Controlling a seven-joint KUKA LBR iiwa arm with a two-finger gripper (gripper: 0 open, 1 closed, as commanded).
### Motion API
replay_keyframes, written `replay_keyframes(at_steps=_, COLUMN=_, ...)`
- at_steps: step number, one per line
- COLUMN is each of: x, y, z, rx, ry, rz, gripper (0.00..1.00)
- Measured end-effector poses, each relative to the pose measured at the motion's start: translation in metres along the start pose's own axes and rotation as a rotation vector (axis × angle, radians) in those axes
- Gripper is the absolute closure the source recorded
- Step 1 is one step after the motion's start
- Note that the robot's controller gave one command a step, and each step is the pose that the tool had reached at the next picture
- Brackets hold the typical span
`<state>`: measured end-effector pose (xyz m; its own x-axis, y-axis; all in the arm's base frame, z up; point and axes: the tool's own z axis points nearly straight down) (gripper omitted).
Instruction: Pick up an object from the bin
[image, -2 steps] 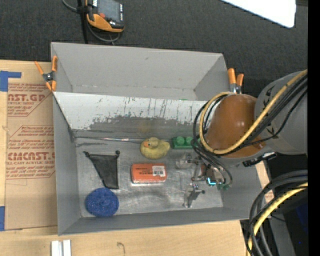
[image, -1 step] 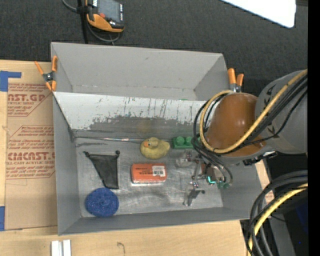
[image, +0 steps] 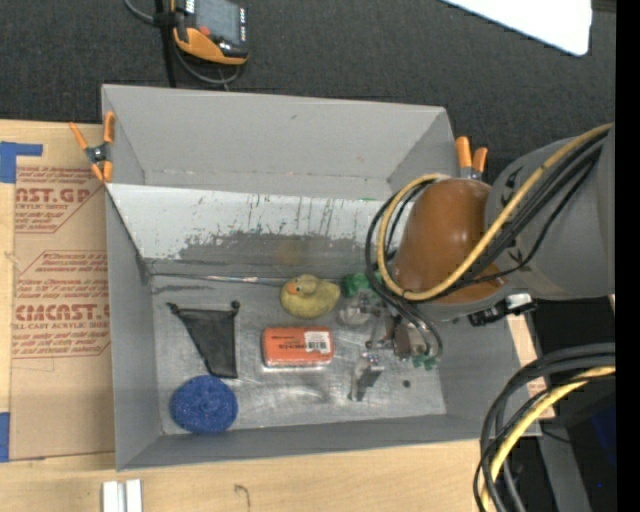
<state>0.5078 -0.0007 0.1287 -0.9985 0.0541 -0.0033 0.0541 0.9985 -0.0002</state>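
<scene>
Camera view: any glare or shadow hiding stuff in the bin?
Camera view: no harsh glare, only a dull sheen on the bin floor near the orange block; yellow duck and blue ball evenly lit; the arm covers part of a green thing by the claw.

Fairly bright, even light is falling from above on the grey bin (image: 280, 135), and its back wall is showing palest. The bin floor is giving off a dull sheen at centre frame, while the arm (image: 560, 220) is casting soft shade at centre right.
</scene>
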Motion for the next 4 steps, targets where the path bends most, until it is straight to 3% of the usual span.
replay_keyframes(at_steps=1, x=-0.014, y=0.036, z=0.032, rx=-0.003, ry=0.001, rz=0.017, gripper=0.00)
replay_keyframes(at_steps=2, x=-0.003, y=0.059, z=0.053, rx=-0.002, ry=-0.005, rz=-0.139, gripper=1.00)
replay_keyframes(at_steps=3, x=-0.003, y=0.059, z=0.053, rx=-0.002, ry=-0.005, rz=-0.139, gripper=1.00)
replay_keyframes(at_steps=4, x=-0.005, y=0.074, z=-0.073, rx=-0.001, ry=0.002, rz=-0.082, gripper=1.00)
